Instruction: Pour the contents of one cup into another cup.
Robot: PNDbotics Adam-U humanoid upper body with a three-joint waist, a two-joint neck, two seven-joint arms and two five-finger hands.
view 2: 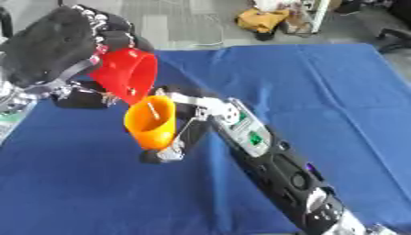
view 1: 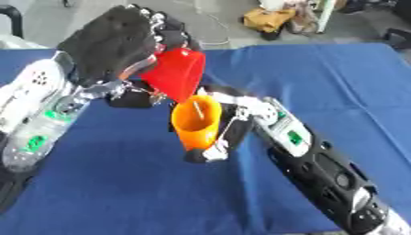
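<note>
My left hand (view 1: pixel 116 39) is shut on a red cup (view 1: pixel 176 73), which is tipped over with its mouth pointing down and to the right, above the orange cup. My right hand (view 1: pixel 233 121) is shut on the orange cup (view 1: pixel 195 121) and holds it upright just under the red cup's rim, above the blue table (view 1: pixel 337 92). A small white thing (view 1: pixel 197 110) shows inside the orange cup. Both cups are lifted off the table.
The blue cloth covers the whole table. Beyond its far edge lie a grey floor, a yellow bag (view 1: pixel 269 18) and white furniture legs (view 1: pixel 325 16). My right forearm (view 1: pixel 321 170) crosses the lower right of the table.
</note>
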